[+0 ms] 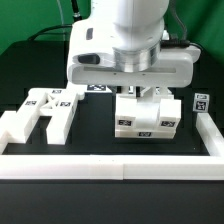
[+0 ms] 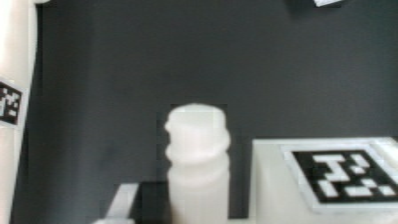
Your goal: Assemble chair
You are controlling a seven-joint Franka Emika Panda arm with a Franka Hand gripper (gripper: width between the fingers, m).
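Note:
My gripper (image 1: pixel 146 95) hangs over the middle of the black mat, shut on a round, ridged white chair leg (image 2: pixel 199 160). In the wrist view the leg stands between the two dark fingers (image 2: pixel 153 200). Directly under the gripper sits a blocky white chair part (image 1: pixel 148 120) with marker tags on its front. The same part shows beside the leg in the wrist view as a tagged white block (image 2: pixel 334 172). More chunky white chair pieces (image 1: pixel 42 112) lie flat at the exterior view's left. Whether the leg touches the block is hidden by the hand.
A long low white rail (image 1: pixel 110 165) runs along the front of the mat. Another rail (image 1: pixel 212 135) lines the exterior view's right, with a small tagged white block (image 1: pixel 200 101) by its far end. A tag (image 1: pixel 97 88) shows behind the hand.

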